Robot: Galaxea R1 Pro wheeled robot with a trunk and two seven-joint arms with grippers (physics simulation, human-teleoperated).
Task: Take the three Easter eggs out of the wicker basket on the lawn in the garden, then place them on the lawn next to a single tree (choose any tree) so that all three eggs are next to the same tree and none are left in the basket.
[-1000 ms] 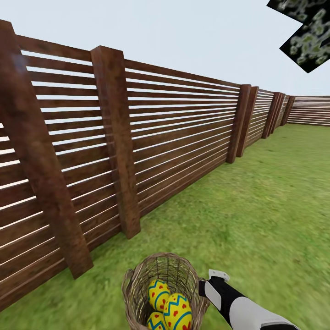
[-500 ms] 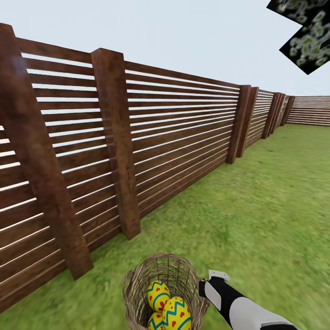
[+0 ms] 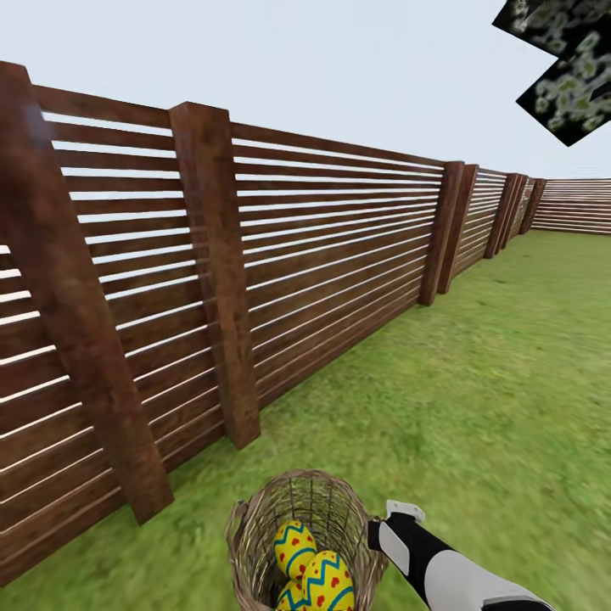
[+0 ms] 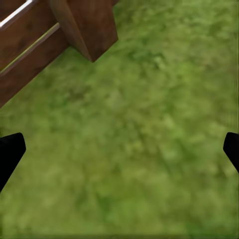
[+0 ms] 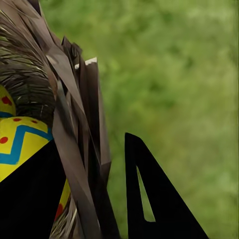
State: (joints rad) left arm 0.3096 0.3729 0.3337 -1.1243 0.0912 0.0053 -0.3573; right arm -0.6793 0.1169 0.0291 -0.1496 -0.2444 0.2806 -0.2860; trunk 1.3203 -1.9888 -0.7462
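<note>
The wicker basket (image 3: 248, 519) sits at the bottom middle of the head view, on or just above the lawn (image 3: 484, 382). Three yellow Easter eggs lie in it: one (image 3: 293, 547) behind, one (image 3: 329, 581) in front, a third (image 3: 287, 601) cut off by the frame edge. My right gripper (image 3: 373, 536) is at the basket's right rim. In the right wrist view that gripper (image 5: 94, 199) straddles the woven wall (image 5: 74, 129), one finger inside by an egg (image 5: 20, 144), the other outside. My left gripper (image 4: 119, 149) hangs open over bare grass.
A brown slatted fence (image 3: 322, 255) runs along the left, its nearest post (image 3: 216, 280) left of the basket; a post base (image 4: 87, 25) shows in the left wrist view. Open grass stretches to the right. Dark speckled tree foliage (image 3: 568, 68) hangs at the upper right corner.
The whole picture has shifted slightly against fence and foliage, so the camera moved. The basket and right arm keep their place in view. The eggs have settled a little lower in the basket.
</note>
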